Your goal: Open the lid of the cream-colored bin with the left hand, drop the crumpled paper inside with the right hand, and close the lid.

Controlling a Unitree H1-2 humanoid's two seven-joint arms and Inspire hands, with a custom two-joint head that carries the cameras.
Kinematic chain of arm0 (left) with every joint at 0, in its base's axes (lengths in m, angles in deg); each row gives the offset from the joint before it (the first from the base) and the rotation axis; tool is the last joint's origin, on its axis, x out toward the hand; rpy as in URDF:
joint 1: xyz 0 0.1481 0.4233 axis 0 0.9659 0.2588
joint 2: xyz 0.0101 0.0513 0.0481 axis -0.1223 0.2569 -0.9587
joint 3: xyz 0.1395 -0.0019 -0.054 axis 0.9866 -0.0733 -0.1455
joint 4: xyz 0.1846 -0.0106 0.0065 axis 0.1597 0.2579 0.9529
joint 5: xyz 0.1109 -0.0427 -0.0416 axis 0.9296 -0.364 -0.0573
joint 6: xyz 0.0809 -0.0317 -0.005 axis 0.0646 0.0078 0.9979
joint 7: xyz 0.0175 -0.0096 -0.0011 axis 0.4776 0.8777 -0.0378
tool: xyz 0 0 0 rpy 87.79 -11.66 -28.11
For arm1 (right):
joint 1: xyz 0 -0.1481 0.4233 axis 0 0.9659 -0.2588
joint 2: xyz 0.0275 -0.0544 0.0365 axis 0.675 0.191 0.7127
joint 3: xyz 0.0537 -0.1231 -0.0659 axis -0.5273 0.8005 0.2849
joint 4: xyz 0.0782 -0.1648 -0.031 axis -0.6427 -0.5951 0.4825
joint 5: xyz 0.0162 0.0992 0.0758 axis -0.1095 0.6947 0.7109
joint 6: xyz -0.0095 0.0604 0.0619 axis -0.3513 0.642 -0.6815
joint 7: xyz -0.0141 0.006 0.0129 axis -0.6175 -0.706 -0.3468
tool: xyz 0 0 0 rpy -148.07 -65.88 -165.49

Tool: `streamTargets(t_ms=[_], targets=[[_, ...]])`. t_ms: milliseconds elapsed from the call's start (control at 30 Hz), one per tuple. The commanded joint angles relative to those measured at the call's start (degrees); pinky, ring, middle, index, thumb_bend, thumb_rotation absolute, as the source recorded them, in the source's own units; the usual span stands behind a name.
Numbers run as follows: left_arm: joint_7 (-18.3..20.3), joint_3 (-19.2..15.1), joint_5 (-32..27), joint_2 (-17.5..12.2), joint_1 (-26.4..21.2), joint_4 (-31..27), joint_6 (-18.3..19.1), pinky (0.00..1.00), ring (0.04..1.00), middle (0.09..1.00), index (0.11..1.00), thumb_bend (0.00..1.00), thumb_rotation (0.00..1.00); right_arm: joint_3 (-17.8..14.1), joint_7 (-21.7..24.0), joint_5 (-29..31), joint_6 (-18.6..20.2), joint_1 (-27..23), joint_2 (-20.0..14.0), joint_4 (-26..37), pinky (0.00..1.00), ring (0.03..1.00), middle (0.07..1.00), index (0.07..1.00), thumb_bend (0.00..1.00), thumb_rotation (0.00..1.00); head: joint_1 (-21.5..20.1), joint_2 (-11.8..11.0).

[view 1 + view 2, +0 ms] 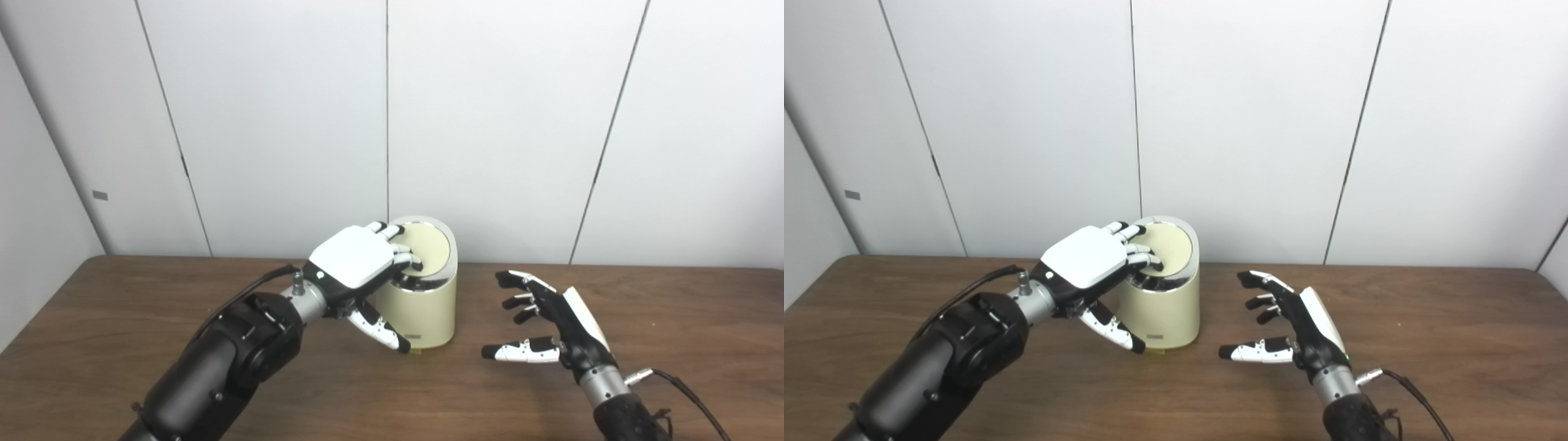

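1. The cream-colored bin (pixel 422 306) stands upright on the table (pixel 674 318), near the middle of the far edge and close to the wall, where both arms can reach it from either side

2. Its round lid (pixel 429 248) lies flat inside a shiny metal rim, so the bin looks closed

3. The left robot hand (pixel 358 266) rests over the left side of the bin's top, palm down, with its fingertips (pixel 409 250) on the lid and its thumb hanging down the front of the bin's wall; it holds nothing that I can see, fingers loosely spread rather than clenched. That pose suits pressing or pushing the lid, which is probably how this lid works

4. The right robot hand (pixel 548 324) hovers just above the table to the right of the bin, apart from it, palm turned toward the bin, fingers and thumb spread wide and empty

5. No crumpled paper shows anywhere on the table or in either robot hand, so it is either already inside the bin or out of sight; I cannot tell which

6. With the right robot hand empty and the lid down, my judgement is that the left robot hand is either about to open the lid or is finishing its closing
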Motion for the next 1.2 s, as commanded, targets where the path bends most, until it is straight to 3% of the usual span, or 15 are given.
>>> streamTargets(t_ms=[0,133,333,567,767,900,967,1033,1167], targets=[[3.4,1.7,2.2,-0.1,-1.4,1.5,-0.2,1.00,1.000,0.854,0.854,1.00,0.54,-0.6,-0.8,0.0,-1.1,-1.5,-0.6,2.0,0.54,0.679,0.800,0.796,0.81,0.20,0.0,0.1],[4.0,2.2,2.6,-0.2,-1.5,1.3,-0.6,1.00,1.000,0.845,0.838,1.00,0.54,-0.8,-1.0,0.1,-1.0,-1.4,-0.5,2.3,0.54,0.675,0.797,0.793,0.81,0.18,-0.2,0.2],[1.6,-0.8,-0.4,-0.5,-1.0,-0.6,-0.8,1.00,0.995,0.837,0.835,0.99,0.57,-0.8,-1.2,-0.1,-1.3,-1.4,-0.5,2.0,0.54,0.680,0.799,0.796,0.81,0.19,-0.1,0.1],[-11.3,-10.2,-9.3,1.6,1.1,-1.1,-4.8,0.96,0.933,0.822,0.812,0.90,0.50,-0.9,-1.4,0.1,-1.5,-1.6,-0.5,1.5,0.54,0.678,0.805,0.793,0.81,0.20,0.1,0.0],[-24.5,-18.2,-15.5,5.7,3.6,2.9,-9.3,0.82,0.934,0.901,0.909,0.83,0.41,-1.2,-1.7,0.5,-2.2,-1.9,-0.5,0.7,0.53,0.669,0.805,0.789,0.81,0.16,0.2,-0.1],[-29.9,-21.8,-20.2,8.5,5.5,5.4,-10.8,0.88,0.979,0.976,0.968,0.81,0.40,-1.2,-1.6,0.5,-1.9,-1.8,-0.6,1.0,0.53,0.673,0.807,0.790,0.81,0.16,0.3,-0.1],[-30.5,-24.1,-26.4,10.7,7.1,6.1,-10.7,0.94,0.990,0.995,0.992,0.80,0.38,-1.3,-1.5,0.7,-2.0,-1.8,-0.6,1.0,0.54,0.675,0.807,0.791,0.81,0.16,0.3,0.0],[-29.9,-25.8,-31.5,12.6,8.6,6.1,-9.6,0.86,0.962,0.986,0.979,0.82,0.33,-1.4,-1.5,0.9,-2.1,-1.7,-0.5,1.0,0.54,0.672,0.805,0.789,0.81,0.16,0.4,0.0],[-27.0,-28.1,-41.8,14.9,12.1,6.8,-8.2,0.77,0.935,0.966,0.967,0.81,0.32,-1.8,-1.7,1.4,-2.0,-1.5,-0.5,1.0,0.54,0.677,0.806,0.788,0.82,0.14,0.3,0.0]])
